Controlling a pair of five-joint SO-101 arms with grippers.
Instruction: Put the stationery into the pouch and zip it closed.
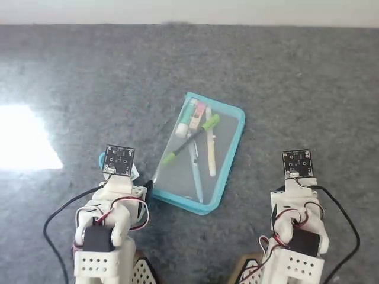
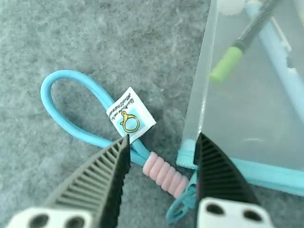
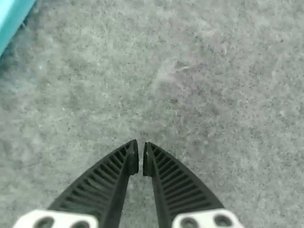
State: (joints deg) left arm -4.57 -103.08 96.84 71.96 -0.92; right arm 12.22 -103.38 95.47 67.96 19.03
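Left wrist view: released left end effector (image 2: 164, 139) straddles the pink coil (image 2: 165, 172); a poor grip could drag the pouch (image 2: 247, 109).

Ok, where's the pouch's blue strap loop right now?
In the left wrist view the strap loop lies on the table just ahead of the open left gripper, beside the pouch corner; its pink bead sits between the jaws.

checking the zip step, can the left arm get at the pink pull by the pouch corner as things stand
Probably yes: the left claw is open, and the pink pull lies between its fingers beside the pouch, with nothing blocking.
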